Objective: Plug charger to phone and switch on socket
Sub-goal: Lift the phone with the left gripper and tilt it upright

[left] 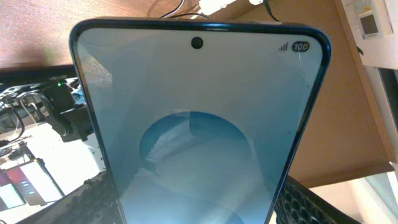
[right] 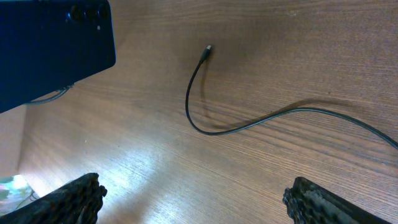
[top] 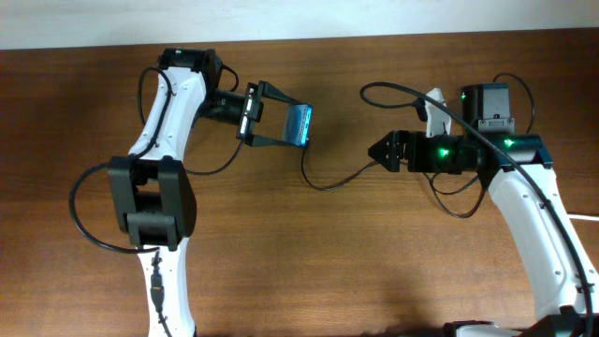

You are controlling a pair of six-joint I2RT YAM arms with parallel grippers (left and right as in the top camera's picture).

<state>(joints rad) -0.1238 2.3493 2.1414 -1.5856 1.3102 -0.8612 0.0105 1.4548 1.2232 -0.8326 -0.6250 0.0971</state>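
Note:
My left gripper (top: 292, 124) is shut on the phone (top: 300, 124) and holds it above the table, light-blue screen toward the left wrist camera (left: 199, 124). The phone's dark back shows at the top left of the right wrist view (right: 50, 50). The charger cable (top: 328, 184) lies curved on the wood, with its plug tip (right: 208, 48) free, just below the phone. My right gripper (top: 376, 150) is open and empty (right: 196, 202), above the cable and to the right of the tip. A white piece (top: 434, 101) behind the right arm may be the socket. Its switches are hidden.
The wooden table (top: 309, 262) runs to a pale wall at the back edge. The robots' thicker black cables (top: 80, 215) loop beside the left arm and around the right arm (top: 459, 201).

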